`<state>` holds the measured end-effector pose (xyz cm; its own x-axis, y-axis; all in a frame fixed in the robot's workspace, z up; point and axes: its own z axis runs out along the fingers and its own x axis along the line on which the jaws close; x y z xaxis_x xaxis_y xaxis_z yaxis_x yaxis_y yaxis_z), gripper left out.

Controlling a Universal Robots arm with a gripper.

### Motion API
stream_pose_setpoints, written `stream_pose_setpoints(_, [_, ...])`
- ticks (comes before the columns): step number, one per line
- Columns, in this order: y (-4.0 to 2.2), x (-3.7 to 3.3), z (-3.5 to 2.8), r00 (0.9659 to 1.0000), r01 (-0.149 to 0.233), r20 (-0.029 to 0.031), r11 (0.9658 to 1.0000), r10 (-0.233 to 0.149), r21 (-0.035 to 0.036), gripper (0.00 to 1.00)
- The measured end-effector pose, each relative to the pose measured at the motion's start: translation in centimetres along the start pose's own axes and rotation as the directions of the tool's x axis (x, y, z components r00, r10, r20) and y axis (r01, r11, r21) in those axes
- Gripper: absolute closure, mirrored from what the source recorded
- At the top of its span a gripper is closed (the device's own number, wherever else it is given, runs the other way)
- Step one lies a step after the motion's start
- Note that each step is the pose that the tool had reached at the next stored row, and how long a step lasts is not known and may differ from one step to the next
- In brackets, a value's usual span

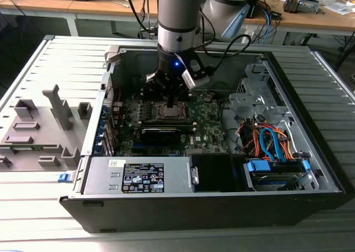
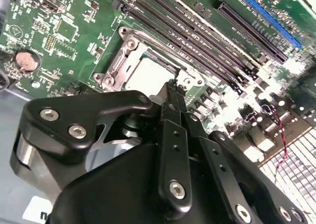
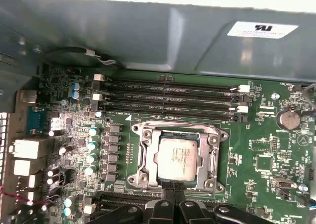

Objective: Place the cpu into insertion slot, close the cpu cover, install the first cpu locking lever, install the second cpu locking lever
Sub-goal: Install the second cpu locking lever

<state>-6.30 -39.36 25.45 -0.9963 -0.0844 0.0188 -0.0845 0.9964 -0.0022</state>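
Motherboard [image 3: 256,150] inside the open computer case [image 1: 310,169], arm above the socket.
Cpu cover [image 3: 213,157] lies closed around the cpu [image 3: 177,157], which sits in the insertion slot [image 3: 143,177]; the gripper [image 3: 174,187] is at the socket's edge, fingers [image 2: 173,103] pressed together, holding nothing.

Silver-grey arm [image 1: 177,19], screwed black linkages

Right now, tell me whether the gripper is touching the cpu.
Cannot tell. In the first wrist view the gripper tips overlap the socket's edge beside the cpu, but neither contact nor a gap is plain.
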Motion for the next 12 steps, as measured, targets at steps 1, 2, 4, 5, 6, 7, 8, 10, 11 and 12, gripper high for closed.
stream_pose_setpoints(1, [0.00,0.02,-1.33,1.0000,0.000,0.0000,1.0000,0.000,0.0000,0.89])
stream_pose_setpoints(2, [-0.01,0.04,-2.34,1.0000,0.000,-0.0001,1.0000,0.000,0.0000,0.89])
stream_pose_setpoints(4, [-0.01,0.04,-2.51,1.0000,0.000,0.0000,1.0000,0.000,0.0001,0.89])
stream_pose_setpoints(5, [-0.01,0.04,-2.57,1.0000,0.000,0.0000,1.0000,0.000,0.0000,0.89])
stream_pose_setpoints(6, [0.00,0.04,-2.58,1.0000,0.000,0.0001,1.0000,0.000,-0.0001,0.89])
stream_pose_setpoints(7, [0.00,0.04,-2.58,1.0000,0.000,0.0002,1.0000,0.000,-0.0002,0.89])
stream_pose_setpoints(8, [0.00,0.04,-2.59,1.0000,0.000,0.0002,1.0000,0.000,-0.0002,0.89])
stream_pose_setpoints(10, [-0.01,0.05,-2.64,1.0000,0.000,0.0000,1.0000,0.000,0.0000,0.89])
stream_pose_setpoints(11, [-0.01,0.04,-2.64,1.0000,0.000,0.0000,1.0000,0.000,0.0000,0.89])
stream_pose_setpoints(12, [-0.01,0.04,-2.64,1.0000,0.000,0.0000,1.0000,0.000,0.0000,0.89])
